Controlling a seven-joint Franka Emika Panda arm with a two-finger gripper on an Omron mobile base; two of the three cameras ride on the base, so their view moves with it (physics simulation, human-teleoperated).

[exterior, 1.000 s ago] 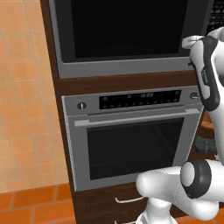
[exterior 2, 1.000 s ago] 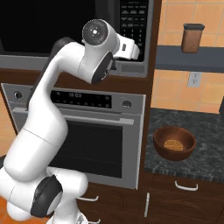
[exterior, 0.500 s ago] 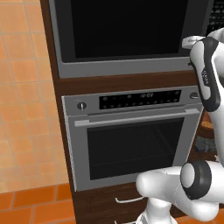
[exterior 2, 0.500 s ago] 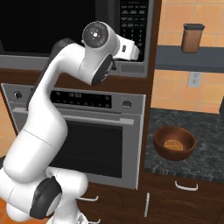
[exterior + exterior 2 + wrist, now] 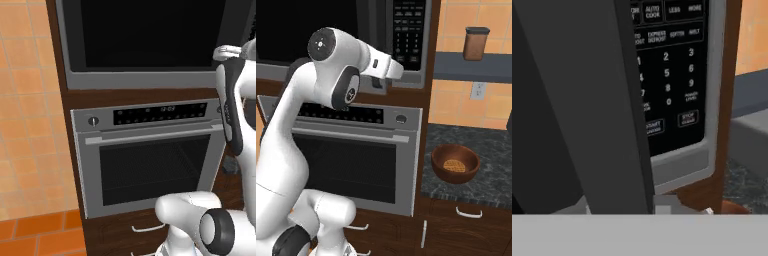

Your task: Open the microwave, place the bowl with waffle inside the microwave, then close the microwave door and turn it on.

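At microwave door handle point(image 5: 612, 100) | jaws around it | door slightly open

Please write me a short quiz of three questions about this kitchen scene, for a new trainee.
1. True or false: the microwave door is open.
2. Where is the bowl with waffle? A) on the floor B) on the dark counter C) in a drawer
3. Fill in: the brown canister stands on the ____.

Key: 1 true; 2 B; 3 shelf.
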